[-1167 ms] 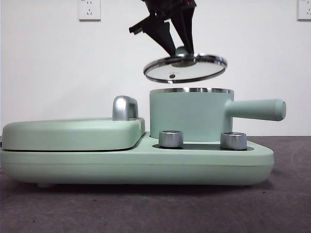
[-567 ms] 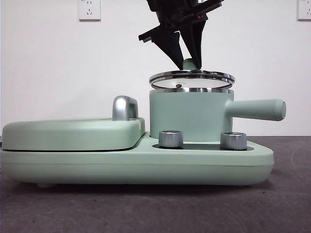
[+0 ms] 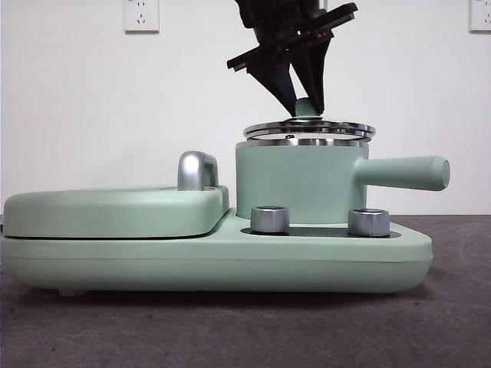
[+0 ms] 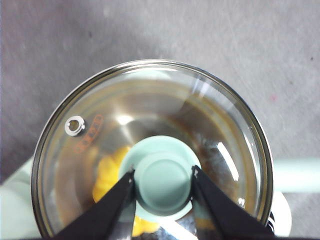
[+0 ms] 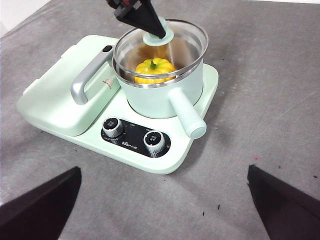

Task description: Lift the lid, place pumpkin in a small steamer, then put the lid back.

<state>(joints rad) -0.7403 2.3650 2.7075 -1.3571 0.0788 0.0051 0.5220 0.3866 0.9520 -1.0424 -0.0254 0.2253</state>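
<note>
Knobs come first as you look level across the table: two silver knobs [image 3: 270, 219] stand at the near edge of a wide mint-green appliance base [image 3: 215, 261] that rests on a dark grey table [image 3: 230, 330]. On the base's left half you have a flat rectangular mint-green cover [image 3: 107, 211] with a chrome handle [image 3: 196, 170] rising at its inner end.

Behind the knobs you see the small steamer [image 3: 299, 184], upright on the base, its long straight handle pointing to the right of the front view. The lid [image 3: 309, 129] lies nearly level at the steamer's chrome rim; from these views you cannot tell whether it is fully seated or a hair above the rim.

Your left gripper [image 4: 163, 176] comes down from above and is clamped on the lid's mint-green knob, one black jaw pressed to each side of it. Through the glass, in the left wrist view, you can make out the yellow of the pumpkin [image 4: 107, 182] below.

Your right gripper [image 5: 165, 210] hangs high and well apart from the appliance, its jaws spread wide with nothing between them. From there you see the pumpkin [image 5: 154, 70] sitting inside the steamer, green stem up, under the lid.

Farthest back is a white wall with a socket [image 3: 141, 15].
</note>
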